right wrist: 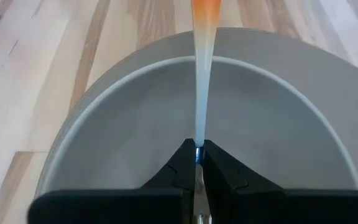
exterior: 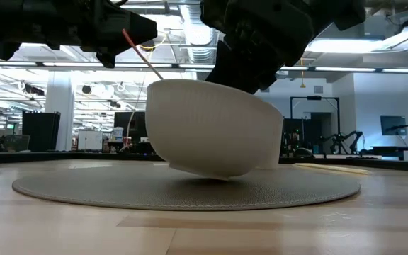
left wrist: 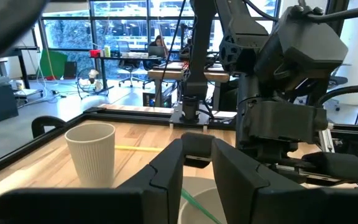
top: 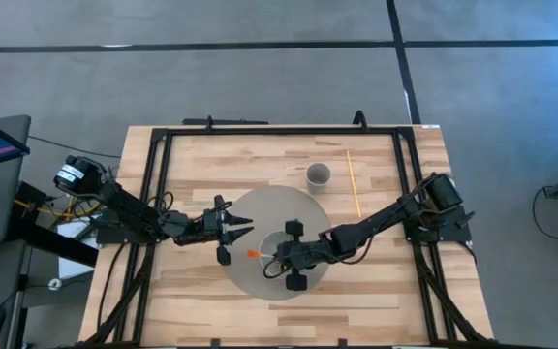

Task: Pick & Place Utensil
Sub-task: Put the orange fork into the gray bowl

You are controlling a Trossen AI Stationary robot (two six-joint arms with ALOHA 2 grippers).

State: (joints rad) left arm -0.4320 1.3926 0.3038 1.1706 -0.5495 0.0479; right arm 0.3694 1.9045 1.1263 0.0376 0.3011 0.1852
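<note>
A white bowl (exterior: 214,127) sits tilted on a round grey mat (top: 260,208), its rim lower on the side toward the right arm. A thin white utensil with an orange end (right wrist: 205,12) slants out of the bowl (right wrist: 197,112); its orange tip (top: 253,254) points toward the table's left. My right gripper (right wrist: 199,152) hangs over the bowl, shut on the utensil. Whether it touches the bowl, I cannot tell. My left gripper (top: 246,229) hovers open over the mat's left part, just left of the bowl, touching nothing. My right gripper pinches the utensil's white shaft (right wrist: 199,140) between its two fingertips, at the end away from the orange tip. The fingers lie along the shaft, coming from the table's right side and slanting down. The utensil juts out over the bowl's rim, its orange end (exterior: 129,39) raised.
A ribbed paper cup (top: 318,175) stands beyond the mat toward the far edge, also seen in the left wrist view (left wrist: 92,152). A thin yellow stick (top: 354,182) lies on the wood right of the cup. A black frame (top: 279,131) borders the table.
</note>
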